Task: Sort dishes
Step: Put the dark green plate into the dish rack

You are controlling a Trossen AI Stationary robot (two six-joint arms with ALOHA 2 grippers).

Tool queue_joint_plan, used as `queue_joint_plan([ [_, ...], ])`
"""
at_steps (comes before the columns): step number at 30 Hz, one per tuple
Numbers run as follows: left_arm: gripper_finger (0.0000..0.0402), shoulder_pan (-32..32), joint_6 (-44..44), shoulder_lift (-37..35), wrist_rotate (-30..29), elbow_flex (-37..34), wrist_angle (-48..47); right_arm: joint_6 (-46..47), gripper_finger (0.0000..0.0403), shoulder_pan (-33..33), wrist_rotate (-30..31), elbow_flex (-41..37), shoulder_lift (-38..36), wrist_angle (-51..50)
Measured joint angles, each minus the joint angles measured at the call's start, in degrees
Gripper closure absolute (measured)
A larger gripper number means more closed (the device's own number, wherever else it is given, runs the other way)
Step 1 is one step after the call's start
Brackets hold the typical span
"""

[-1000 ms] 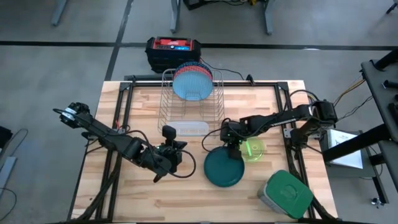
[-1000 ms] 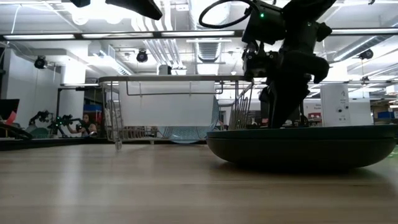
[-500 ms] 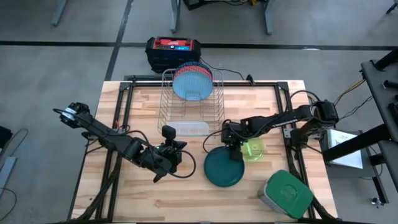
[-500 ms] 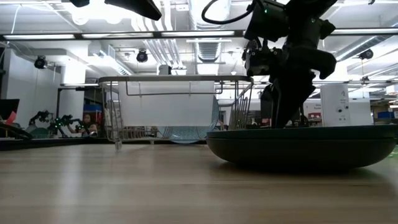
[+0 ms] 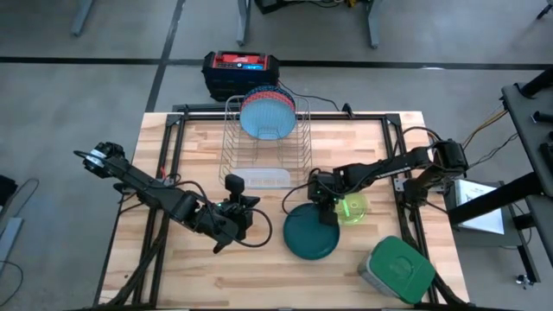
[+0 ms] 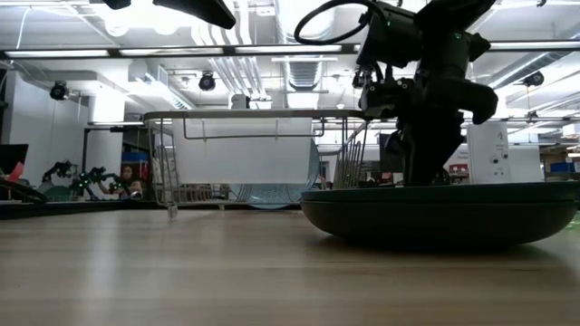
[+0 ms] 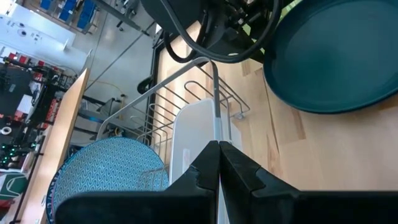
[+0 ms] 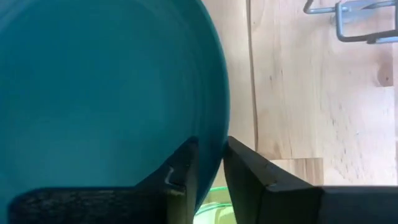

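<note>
currently, step in hand: gripping the dark green plate [image 5: 312,233] by its rim, so it can go to the wire rack [image 5: 267,138].
right gripper [image 5: 327,207]: low over the far edge of the dark green plate; in its wrist view one finger sits inside the rim and one outside, jaws narrowed to a slim gap around the rim [image 8: 214,134], apparently pinching it, though the plate lies flat on the table [image 5: 199,138].
left gripper [image 5: 235,205]: fingers pressed fully together, empty, waiting over the table left of the plate.
dark green plate: flat on the wood, near the front centre, just beside the neon-green cup [image 5: 352,208].
neon-green cup: touching or nearly touching the plate's right edge; which, cannot be told.
wire rack: at the far side of the table, already holding a blue patterned plate [image 5: 266,114] upright, with a red-rimmed one behind it.
next move, as a judgement: a firm pinch, then lifting and tipping the plate upright without nudging the cup, and carrying it to a free rack slot.
</note>
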Motion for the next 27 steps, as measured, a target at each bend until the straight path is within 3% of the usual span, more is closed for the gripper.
queue_joint_plan([
  [6, 0.0401, 0.00, 0.00, 0.00, 0.00, 0.00, -0.02, 0.04, 0.0396, -0.02, -0.02, 0.00, -0.40, -0.31],
  [22, 0.0401, 0.00, -0.24, -0.02, 0.00, 0.00, -0.20, 0.48, 0.0400, 0.00, 0.12, 0.47, -5.12, -2.68],
  [27, 0.0401, 0.00, -0.26, -0.07, -2.76, 0.00, -0.22, 0.44, 0.0400, -0.02, 0.08, 1.02, -9.60, -3.44],
])
